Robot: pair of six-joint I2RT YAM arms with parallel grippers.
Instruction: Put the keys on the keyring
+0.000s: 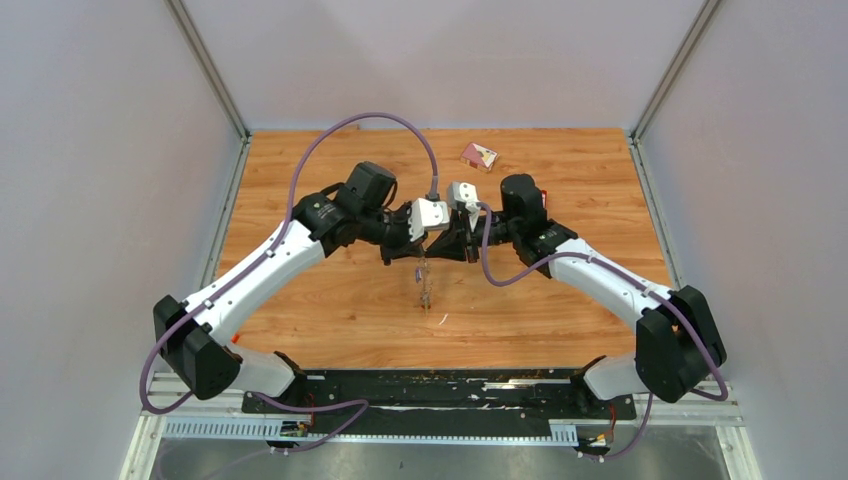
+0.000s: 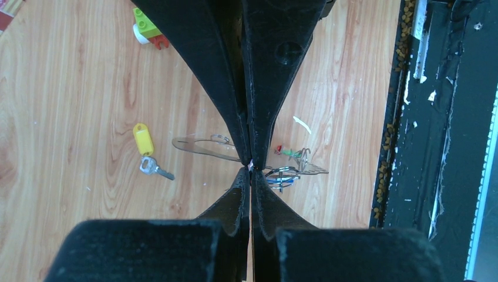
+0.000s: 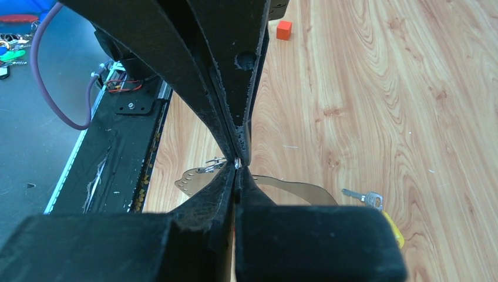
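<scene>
Top external view: the left gripper and right gripper meet tip to tip above the middle of the wooden table. A thin, silvery cluster, the keyring, hangs straight down from the meeting point. A red block with a white face lies well apart, near the far edge. A white sliver lies on the wood just nearer than the hanging cluster.

Left wrist view: the left gripper has its jaws pressed fully together, with a small bright glint at the tips. The right arm's closed fingers come down from above to the same spot. Wire loops of the keyring show just beside the pinch and carry small red and green pieces; whether one is a key tag cannot be told. The yellow-tagged key lies flat on the table, apart from the ring and not threaded on it. A green-yellow-red toy car sits at the upper edge.

Right wrist view: the right gripper is likewise clamped tight on a silvery bit of wire. A small loop of the keyring shows just beside the tips. The yellow-tagged key lies on the wood, partly behind the gripper body.
</scene>
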